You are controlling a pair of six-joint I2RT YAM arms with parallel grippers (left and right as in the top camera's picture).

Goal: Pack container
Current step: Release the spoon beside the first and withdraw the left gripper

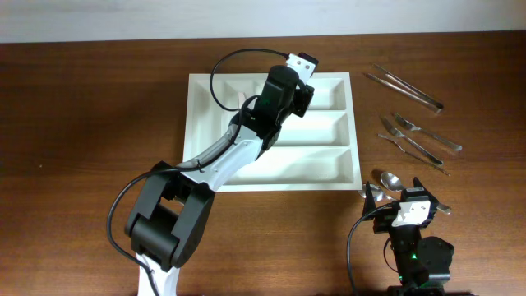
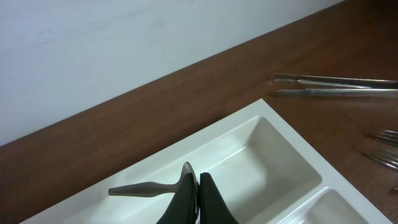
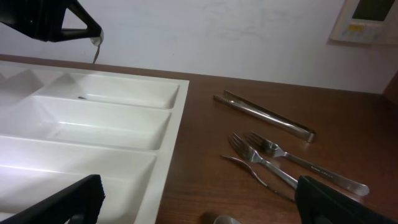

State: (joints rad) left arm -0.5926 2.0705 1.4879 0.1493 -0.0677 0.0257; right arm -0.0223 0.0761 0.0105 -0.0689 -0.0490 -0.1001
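**Mind the drop into the far compartment**

Your left gripper (image 2: 197,178) is pressed together on a thin grey utensil (image 2: 146,188), held above the far long compartment of the container (image 1: 325,130), which sits in the middle of the table toward its far edge. The pinch looks slight. Release high or off-line and the piece could swing, straddle a divider or bounce out. Your right gripper (image 1: 399,196) stands spread wide over a spoon (image 1: 388,178) near the table's front right corner. The compartments that show look mostly empty; the arm hides part.
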